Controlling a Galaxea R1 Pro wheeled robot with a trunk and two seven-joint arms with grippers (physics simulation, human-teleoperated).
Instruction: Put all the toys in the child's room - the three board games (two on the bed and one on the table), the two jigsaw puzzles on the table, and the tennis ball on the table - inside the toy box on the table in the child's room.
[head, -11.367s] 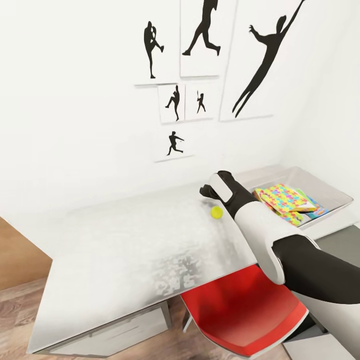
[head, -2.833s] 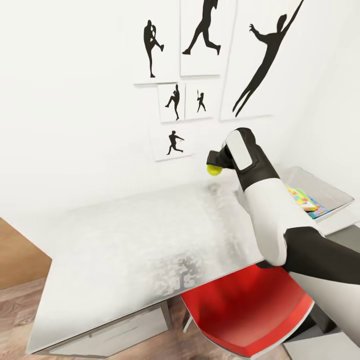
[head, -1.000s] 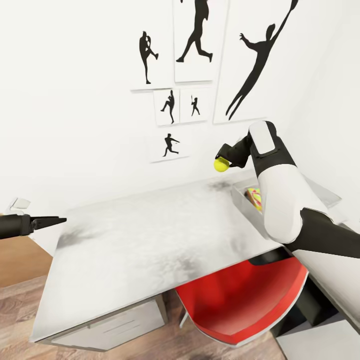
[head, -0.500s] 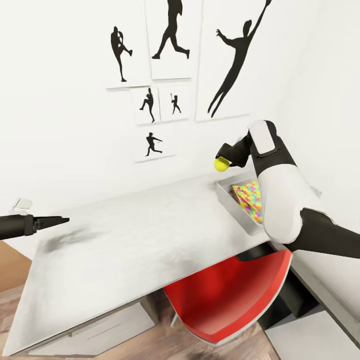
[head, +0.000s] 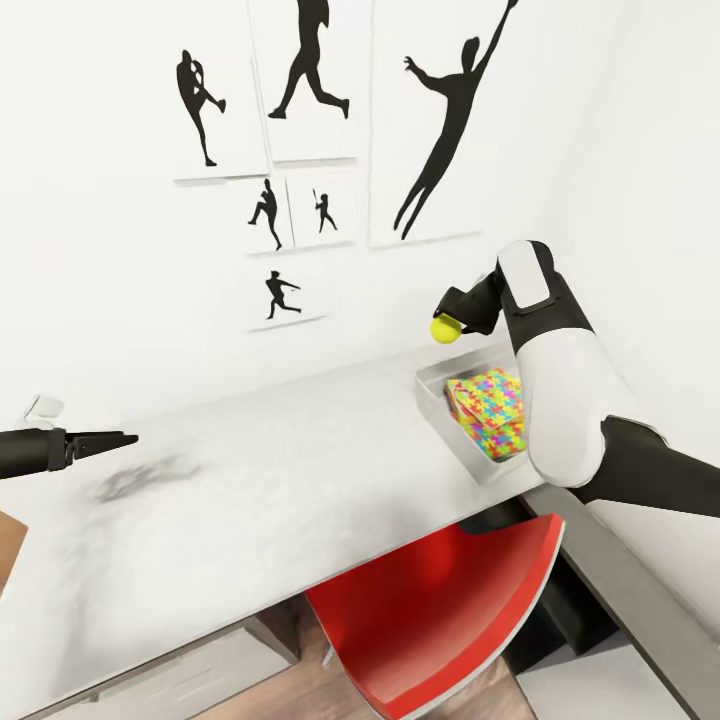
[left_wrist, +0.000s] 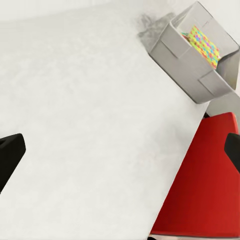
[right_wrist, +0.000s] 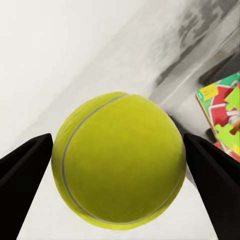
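My right gripper is shut on the yellow-green tennis ball, held in the air just above the left end of the light-grey toy box. The ball sits between both dark fingers in the right wrist view. A jigsaw puzzle with bright interlocking pieces lies tilted in the box. The box and puzzle also show in the left wrist view. My left gripper hovers open over the table's left part. A printed box edge shows past the ball.
A red chair is tucked under the table's front edge, right of middle. A lower dark-grey desk section runs along the right. Black silhouette pictures hang on the white wall behind the table.
The whole view has swung right, so wall pictures and table slid left. The toy box now lies closer under the ball. My right gripper still holds the ball; the left arm has come into view.
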